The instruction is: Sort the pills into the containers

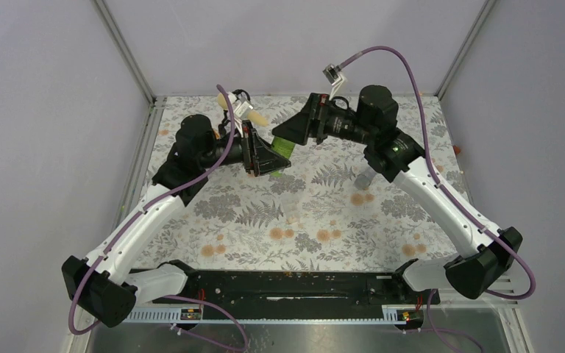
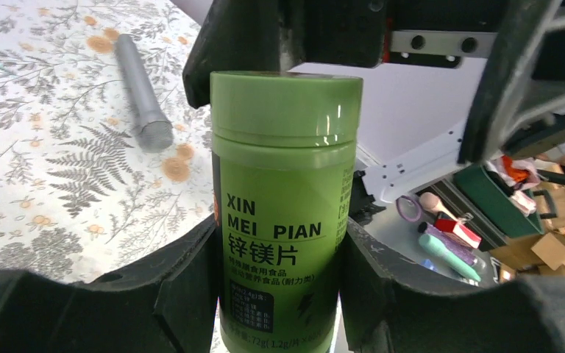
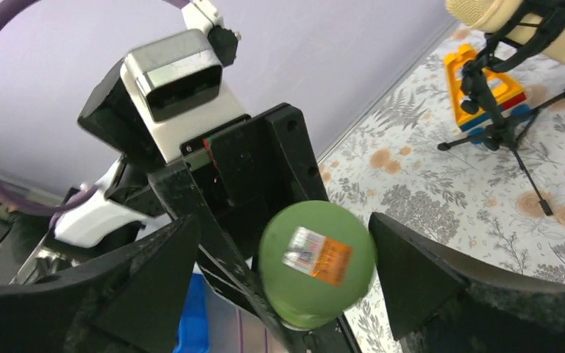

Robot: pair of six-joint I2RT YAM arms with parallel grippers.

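A green screw-cap bottle labelled XIN MEI PIAN is held off the mat. My left gripper is shut on its lower body; in the top view the left gripper holds the bottle pointing at the right arm. My right gripper is open, its fingers on either side of the bottle's green cap, with a wide gap on the left; it also shows in the top view. I cannot make out any see-through cup or any pills.
A grey cylinder lies on the fern-patterned mat, also seen in the top view. A cream microphone on a small black tripod and a yellow, blue and red toy block stand at the mat's back left.
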